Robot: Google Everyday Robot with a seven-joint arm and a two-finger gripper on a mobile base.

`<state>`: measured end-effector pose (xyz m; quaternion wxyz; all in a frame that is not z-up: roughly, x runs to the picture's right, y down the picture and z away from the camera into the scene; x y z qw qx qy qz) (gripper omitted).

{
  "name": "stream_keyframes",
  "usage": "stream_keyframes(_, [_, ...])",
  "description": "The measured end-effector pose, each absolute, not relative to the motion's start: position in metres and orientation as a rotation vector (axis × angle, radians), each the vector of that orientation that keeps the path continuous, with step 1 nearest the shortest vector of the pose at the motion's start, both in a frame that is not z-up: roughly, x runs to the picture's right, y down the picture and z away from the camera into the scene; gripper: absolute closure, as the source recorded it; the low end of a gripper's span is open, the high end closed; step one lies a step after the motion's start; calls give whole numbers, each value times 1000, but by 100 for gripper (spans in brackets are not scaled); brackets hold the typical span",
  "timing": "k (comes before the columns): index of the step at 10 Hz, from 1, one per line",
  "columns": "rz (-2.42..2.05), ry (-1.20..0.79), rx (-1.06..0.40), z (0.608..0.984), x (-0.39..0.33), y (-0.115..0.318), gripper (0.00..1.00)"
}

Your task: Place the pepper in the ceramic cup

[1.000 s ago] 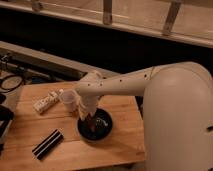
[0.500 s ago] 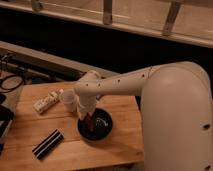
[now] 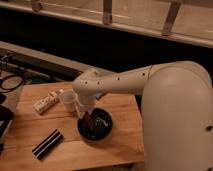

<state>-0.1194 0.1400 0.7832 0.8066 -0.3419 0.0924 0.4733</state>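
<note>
The small white ceramic cup (image 3: 67, 100) stands upright on the wooden table (image 3: 120, 145), just left of the wide black bowl (image 3: 98, 128). My gripper (image 3: 85, 114) points down over the bowl's left rim, right beside the cup. It is closing on the dark red-brown pepper (image 3: 89, 120), which is at its tip just above the inside of the bowl. The pepper's lower end blends with the dark bowl.
A black striped flat bar (image 3: 47, 143) lies near the table's front left. A white oblong object (image 3: 45, 102) lies left of the cup. Cables (image 3: 11, 80) sit at the far left. A dark ledge and railing run behind the table.
The gripper has hardly moved and is still over the bowl's left rim, beside the cup.
</note>
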Motion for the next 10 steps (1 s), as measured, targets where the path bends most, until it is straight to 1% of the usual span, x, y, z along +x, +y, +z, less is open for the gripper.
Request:
stream_keyframes(2, [1002, 200, -719, 781, -118, 139, 99])
stream_keyframes(6, [1014, 186, -692, 778, -117, 131, 100])
stream_keyframes(10, [958, 143, -640, 770, -146, 98, 100])
